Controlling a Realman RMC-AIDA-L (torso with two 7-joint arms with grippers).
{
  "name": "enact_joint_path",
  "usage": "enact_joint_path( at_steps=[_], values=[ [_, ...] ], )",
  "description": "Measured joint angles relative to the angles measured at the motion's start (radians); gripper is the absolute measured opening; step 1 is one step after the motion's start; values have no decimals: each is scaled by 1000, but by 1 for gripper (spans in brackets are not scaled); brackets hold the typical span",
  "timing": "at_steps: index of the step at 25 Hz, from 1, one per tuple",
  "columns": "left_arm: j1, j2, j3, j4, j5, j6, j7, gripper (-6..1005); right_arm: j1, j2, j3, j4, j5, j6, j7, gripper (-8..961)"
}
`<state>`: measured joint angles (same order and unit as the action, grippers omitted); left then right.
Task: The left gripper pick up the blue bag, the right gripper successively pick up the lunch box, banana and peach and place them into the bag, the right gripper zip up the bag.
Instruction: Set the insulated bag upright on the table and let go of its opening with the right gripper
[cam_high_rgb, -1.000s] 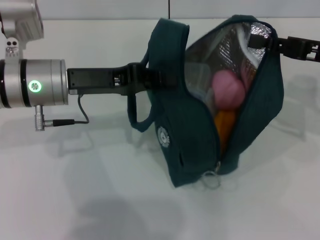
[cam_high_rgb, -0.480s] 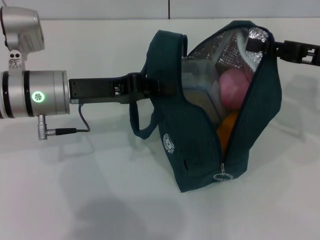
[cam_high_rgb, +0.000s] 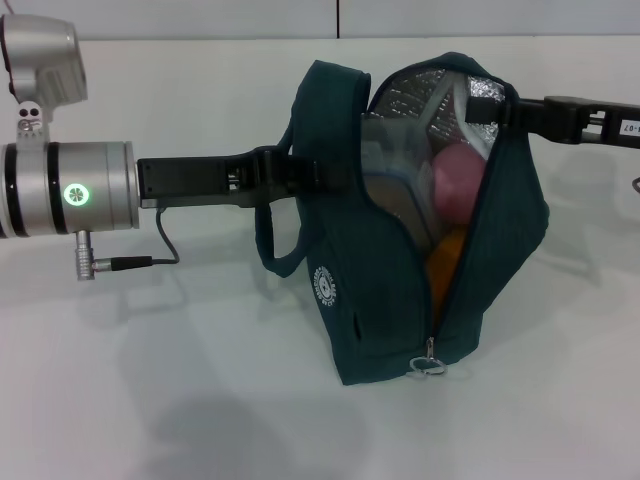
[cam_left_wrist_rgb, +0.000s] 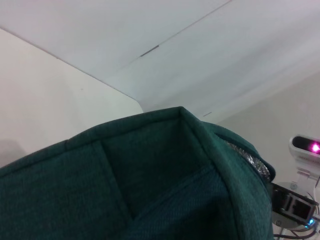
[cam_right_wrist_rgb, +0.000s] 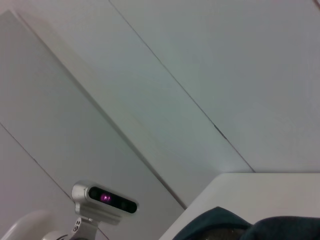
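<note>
White desk carries the soft, floppy blue bag, upright and loaded; left pincer pinches its handle, right pincer nips the rim. Ring pull suits zipping.

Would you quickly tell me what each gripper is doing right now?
Left gripper: shut on the blue bag at its handle.
Right gripper: at the bag's open top edge; nearly shut on it.
</note>
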<state>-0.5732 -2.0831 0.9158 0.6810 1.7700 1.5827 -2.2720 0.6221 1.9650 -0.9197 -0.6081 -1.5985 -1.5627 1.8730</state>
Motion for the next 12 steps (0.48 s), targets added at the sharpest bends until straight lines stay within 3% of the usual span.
enact_joint_path(
  at_steps=[9,12],
  values=[
    [9,0,0,-1,0,-13,0,36,-2,-8,10,0,6,0,2,214],
    [10,1,0,-5,0,-14,0,36,-4,-10,11,-5,13,-2,5,358]
  ],
)
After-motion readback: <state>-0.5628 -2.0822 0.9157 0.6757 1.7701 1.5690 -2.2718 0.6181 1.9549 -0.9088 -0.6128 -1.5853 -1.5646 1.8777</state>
